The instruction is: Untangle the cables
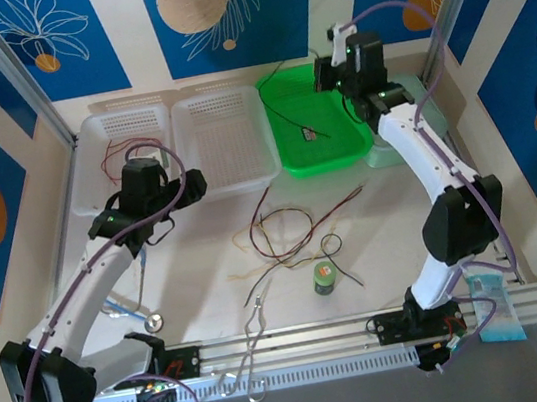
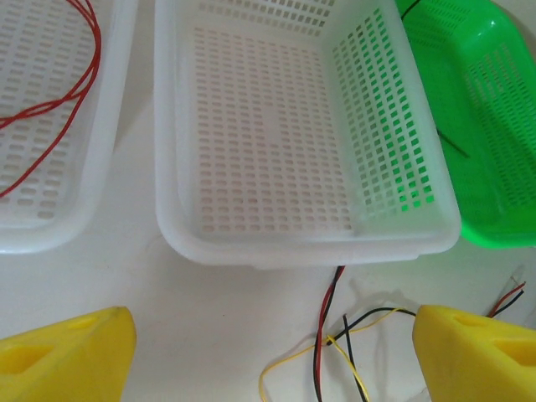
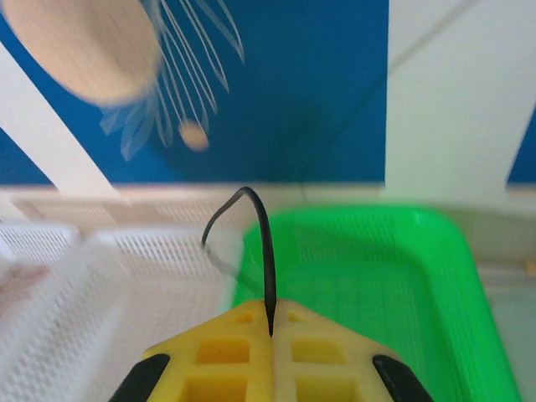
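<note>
Two risks stood out. First, the right gripper (image 3: 270, 331) was pinched shut on a black cable (image 3: 266, 251) at the very tips of its fingers. So thin and limp a wire could slide out if the arm swung, and fall outside the green tray (image 3: 452, 251) below.

Second, the left gripper (image 2: 272, 347), jaws wide and holding nothing, hovered high over the table, to the left of the tangle (image 1: 284, 234). A careless close down among the strands would probably catch red, black and yellow strands together and tighten the knot.

Those strands lay on the table, just short of the middle white basket (image 2: 310, 247). A red cable (image 2: 50, 105) lay in the left white basket (image 2: 50, 243). The black cable rose from the right fingertips and curled over above the tray.
</note>
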Controlling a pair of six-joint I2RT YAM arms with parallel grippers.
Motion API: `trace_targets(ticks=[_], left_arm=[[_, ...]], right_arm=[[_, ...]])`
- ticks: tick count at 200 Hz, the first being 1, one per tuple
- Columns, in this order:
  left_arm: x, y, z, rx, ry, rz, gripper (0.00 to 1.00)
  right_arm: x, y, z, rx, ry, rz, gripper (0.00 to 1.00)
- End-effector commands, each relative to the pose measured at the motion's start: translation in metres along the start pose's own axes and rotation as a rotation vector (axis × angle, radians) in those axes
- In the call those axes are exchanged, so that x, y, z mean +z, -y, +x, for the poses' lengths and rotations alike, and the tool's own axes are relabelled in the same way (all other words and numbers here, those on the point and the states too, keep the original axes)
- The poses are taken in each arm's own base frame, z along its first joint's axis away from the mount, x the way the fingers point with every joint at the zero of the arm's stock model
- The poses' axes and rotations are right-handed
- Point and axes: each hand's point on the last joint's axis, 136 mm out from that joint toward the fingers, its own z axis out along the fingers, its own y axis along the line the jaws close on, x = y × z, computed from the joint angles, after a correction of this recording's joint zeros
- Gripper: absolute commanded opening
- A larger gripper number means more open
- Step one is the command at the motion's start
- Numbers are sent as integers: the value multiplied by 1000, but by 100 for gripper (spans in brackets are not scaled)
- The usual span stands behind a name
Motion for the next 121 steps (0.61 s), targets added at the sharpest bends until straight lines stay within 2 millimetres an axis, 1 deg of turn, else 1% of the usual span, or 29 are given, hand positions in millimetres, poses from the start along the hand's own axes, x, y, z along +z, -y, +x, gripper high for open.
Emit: trace_targets(ticks=[1, 13, 41, 45, 58, 68, 89, 105, 121], left_arm=[[-7, -2, 8, -10, -8, -14, 85], [-7, -3, 13, -13, -16, -18, 85], [-8, -4, 23, -26, -29, -15, 85], [-8, -4, 24, -25, -32, -14, 85], [-9, -4, 29, -24, -43, -16, 85], [-9, -4, 31, -20, -51, -18, 85], [-11, -3, 35, -15, -59, -19, 85], [-13, -3, 37, -13, -61, -21, 85], [-17, -3, 38, -14, -63, -21, 85]], right_arm=[[0, 16, 34, -22, -71, 97, 0], [3, 24, 61, -17, -133, 126, 0], [16, 48, 112, -8, -285, 222, 0], [19, 54, 119, -3, -305, 245, 0], [28, 63, 139, 9, -383, 281, 0], [38, 67, 156, 16, -449, 285, 0], [57, 72, 186, 16, -563, 281, 0], [66, 76, 207, 27, -636, 283, 0], [72, 80, 215, 59, -672, 286, 0]])
